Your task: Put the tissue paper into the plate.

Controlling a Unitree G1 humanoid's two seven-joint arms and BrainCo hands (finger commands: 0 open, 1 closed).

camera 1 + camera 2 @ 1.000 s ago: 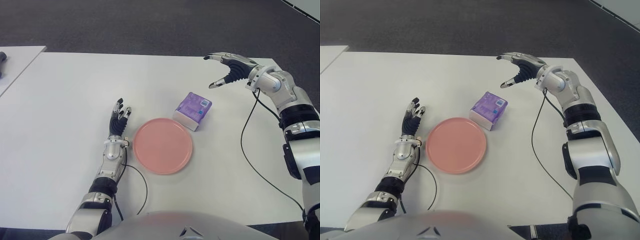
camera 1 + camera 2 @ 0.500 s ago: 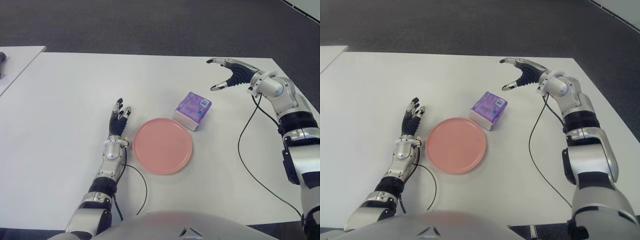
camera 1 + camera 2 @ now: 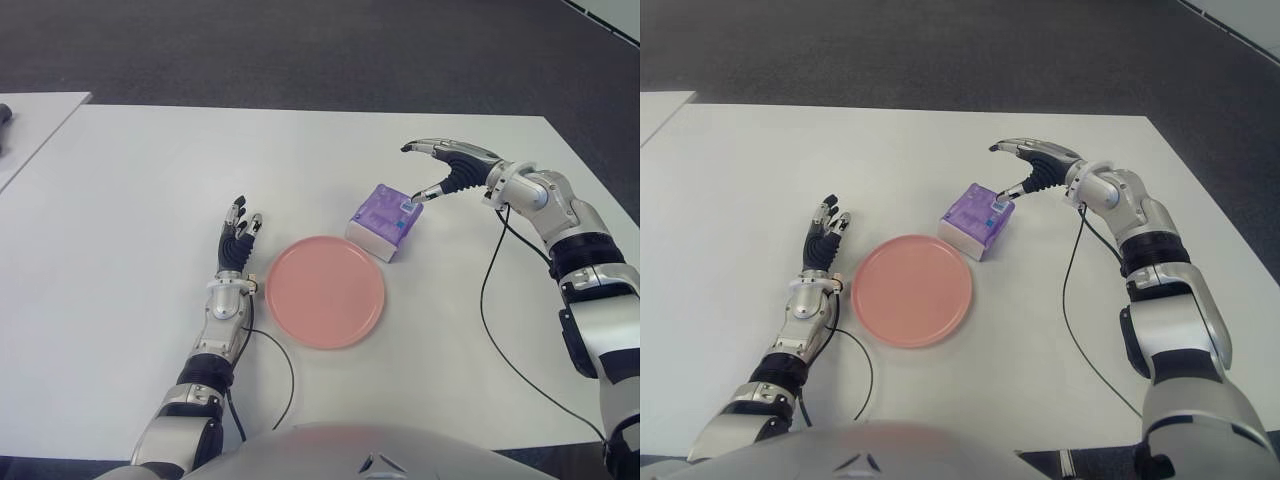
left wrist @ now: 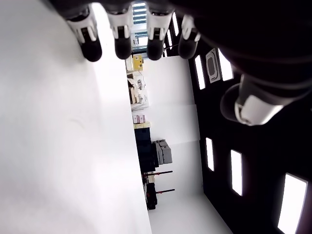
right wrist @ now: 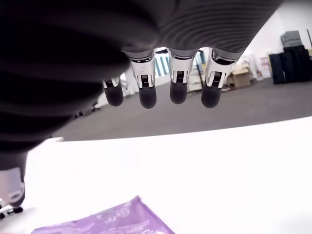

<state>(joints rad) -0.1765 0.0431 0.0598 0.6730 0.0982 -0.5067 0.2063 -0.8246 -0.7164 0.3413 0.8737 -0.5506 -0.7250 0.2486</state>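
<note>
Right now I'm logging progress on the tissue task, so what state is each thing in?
tissue paper pack: on the table, beside the plate, not grasped.
plate: upright on the table, nothing in it.
right hand: open, fingers spread, thumb tip at the pack's far corner.
left hand: open, holds nothing, left of the plate.

A purple tissue pack (image 3: pixel 979 220) is lying on the white table (image 3: pixel 1040 330), just beside the far right edge of a pink plate (image 3: pixel 912 290). The right hand (image 3: pixel 1032 170) is reaching over the pack with fingers spread, thumb tip at its top. The left hand (image 3: pixel 820 245) is showing left of the plate, fingers extended.
</note>
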